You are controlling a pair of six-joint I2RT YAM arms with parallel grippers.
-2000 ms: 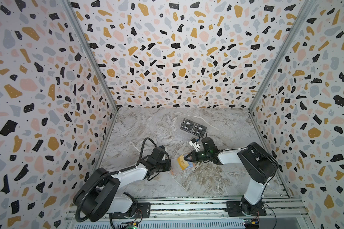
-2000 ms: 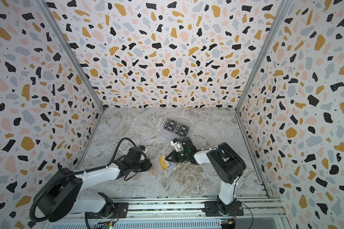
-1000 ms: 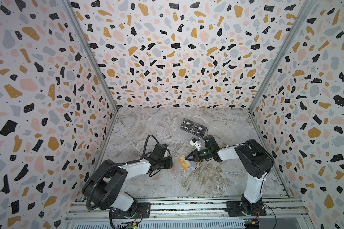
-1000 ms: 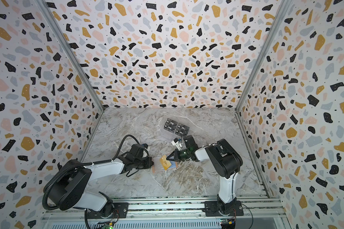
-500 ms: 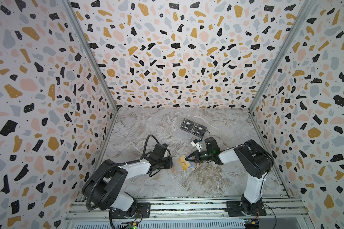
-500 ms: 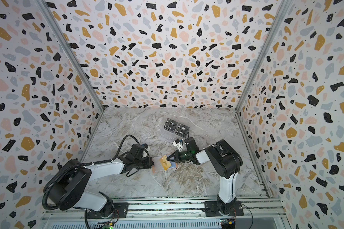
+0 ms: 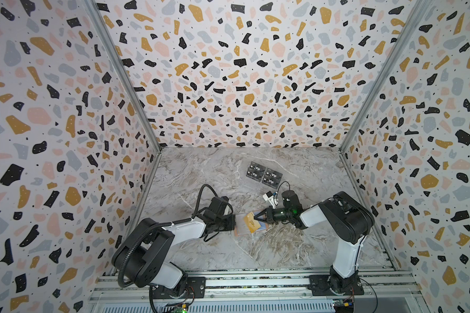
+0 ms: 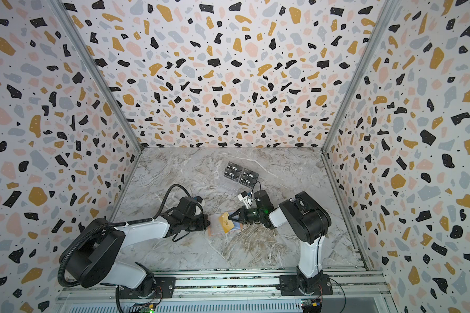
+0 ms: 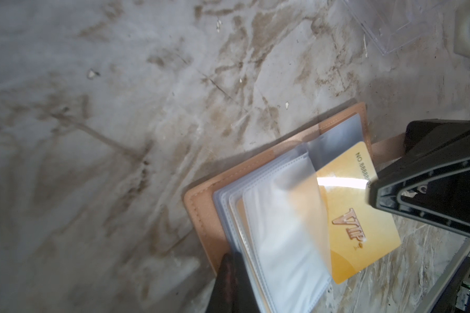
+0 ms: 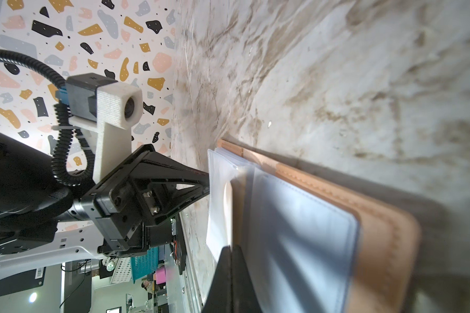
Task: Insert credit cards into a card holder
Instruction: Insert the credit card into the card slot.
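**Holder** (image 7: 239, 231). A pink booklet, lying open and flat at mid-table, somewhat nearer the front edge than the back. In the left wrist view we see several clear sleeves fanned over its cover.

**Card** (image 7: 251, 222). Gold, marked VIP. One end sits under a lifted sleeve leaf and the other overhangs the holder toward the right edge. We judge it part-way in, not seated. A gold tint under a lower leaf suggests to us that another card is already lodged there.

**Right tool** (image 7: 256, 216). Its fingers are pressed together, pinching the card's outer end. The arm lies low and points at the holder from the right.

**Left tool** (image 10: 206, 181). Its fingers are pressed together, with the tip against the sleeve stack on the holder's left side. We cannot tell whether it nips a leaf or only pins the stack down.

**Black cards** (image 7: 263, 174). Four of them, well apart from the holder, toward the back edge. They may well be part of this job.

**Change noted.** Almost none over the last second: in both top views the card, holder and both tool tips sit where they sat then. Since two seconds back the big joints of both arms have shifted a little, while the tips barely moved.

**Meaning for the task.** We read this as a slow or stalled push. The card has yet to slide leftward, flat along its sleeve. The leaf's mouth must stay open, or the card may ride over the leaf or buckle it.
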